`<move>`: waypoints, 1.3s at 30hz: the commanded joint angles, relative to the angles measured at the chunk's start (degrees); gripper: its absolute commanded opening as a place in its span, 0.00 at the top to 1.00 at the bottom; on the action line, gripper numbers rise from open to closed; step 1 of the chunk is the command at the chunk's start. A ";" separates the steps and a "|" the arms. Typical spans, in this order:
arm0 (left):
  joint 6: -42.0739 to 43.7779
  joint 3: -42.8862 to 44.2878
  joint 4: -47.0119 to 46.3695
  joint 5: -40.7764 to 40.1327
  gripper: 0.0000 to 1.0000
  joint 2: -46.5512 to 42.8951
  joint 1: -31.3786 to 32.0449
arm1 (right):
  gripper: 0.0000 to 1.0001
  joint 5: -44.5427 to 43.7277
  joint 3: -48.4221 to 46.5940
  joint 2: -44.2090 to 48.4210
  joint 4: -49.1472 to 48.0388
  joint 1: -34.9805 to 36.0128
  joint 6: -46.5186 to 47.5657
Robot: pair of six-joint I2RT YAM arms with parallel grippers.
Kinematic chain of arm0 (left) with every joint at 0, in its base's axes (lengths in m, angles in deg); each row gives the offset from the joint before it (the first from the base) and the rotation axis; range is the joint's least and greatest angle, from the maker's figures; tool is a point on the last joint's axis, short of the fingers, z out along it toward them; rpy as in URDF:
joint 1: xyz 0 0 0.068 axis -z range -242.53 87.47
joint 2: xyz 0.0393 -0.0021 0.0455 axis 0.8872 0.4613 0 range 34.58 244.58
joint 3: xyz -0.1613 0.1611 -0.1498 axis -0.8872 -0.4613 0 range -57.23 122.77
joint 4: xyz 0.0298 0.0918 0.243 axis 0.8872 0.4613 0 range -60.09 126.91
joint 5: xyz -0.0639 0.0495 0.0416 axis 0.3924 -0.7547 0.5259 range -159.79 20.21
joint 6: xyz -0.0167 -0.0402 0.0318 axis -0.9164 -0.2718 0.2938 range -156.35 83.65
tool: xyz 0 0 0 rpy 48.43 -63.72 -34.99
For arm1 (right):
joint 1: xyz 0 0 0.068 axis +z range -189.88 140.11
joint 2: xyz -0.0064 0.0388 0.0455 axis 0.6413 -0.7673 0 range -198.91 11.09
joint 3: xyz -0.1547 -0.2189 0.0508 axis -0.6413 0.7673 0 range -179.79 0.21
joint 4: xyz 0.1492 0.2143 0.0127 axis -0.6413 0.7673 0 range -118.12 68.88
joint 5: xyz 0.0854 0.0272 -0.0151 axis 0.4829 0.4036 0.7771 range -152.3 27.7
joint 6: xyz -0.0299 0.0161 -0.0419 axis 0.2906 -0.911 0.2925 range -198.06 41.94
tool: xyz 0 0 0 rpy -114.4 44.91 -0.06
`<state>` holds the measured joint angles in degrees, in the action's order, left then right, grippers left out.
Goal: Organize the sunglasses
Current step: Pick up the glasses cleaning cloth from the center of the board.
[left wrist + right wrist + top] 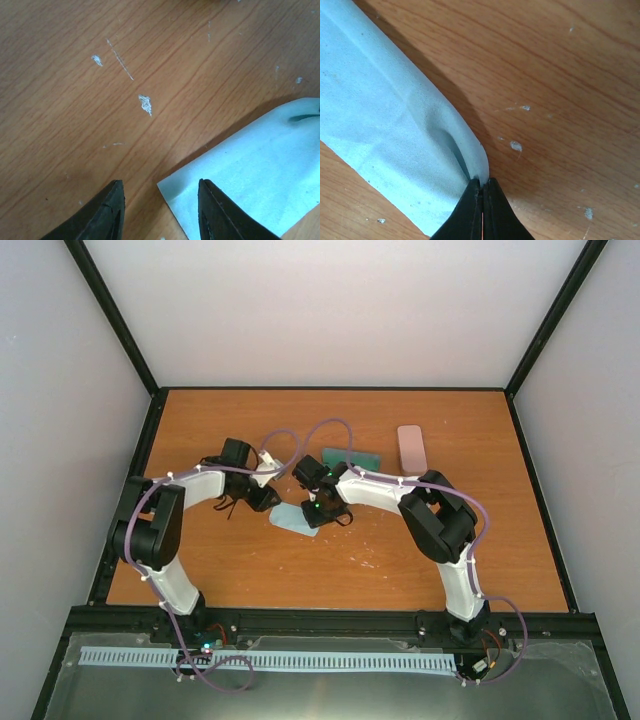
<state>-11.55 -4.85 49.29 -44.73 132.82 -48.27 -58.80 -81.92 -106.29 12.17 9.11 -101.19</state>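
While pinching a fold of the light-blue cloth (395,115) with the right gripper (481,183) closed tight, risks losing that thin edge if pulled fast, or dragging the cloth askew. Holds the left gripper (160,182) partly spread and empty above the cloth's corner; could pin it there and strip the pinch. Cannot place the sunglasses (232,508) surely: perhaps the thin dark arms beside the left gripper, liable to be swept aside

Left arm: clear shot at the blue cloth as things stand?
Likely yes: the left hand hangs open over a corner of the blue cloth, with nothing in between. The right hand is shut on another edge.
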 commanded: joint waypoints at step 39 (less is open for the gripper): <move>1.72 -0.34 3.01 4.90 1.00 2.21 2.23 | 0.97 -5.60 -0.18 1.64 -0.25 -0.99 -1.12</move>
<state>-8.75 -6.62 48.39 -40.30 135.20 -46.65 -61.05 -81.92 -106.29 12.32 8.56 -101.52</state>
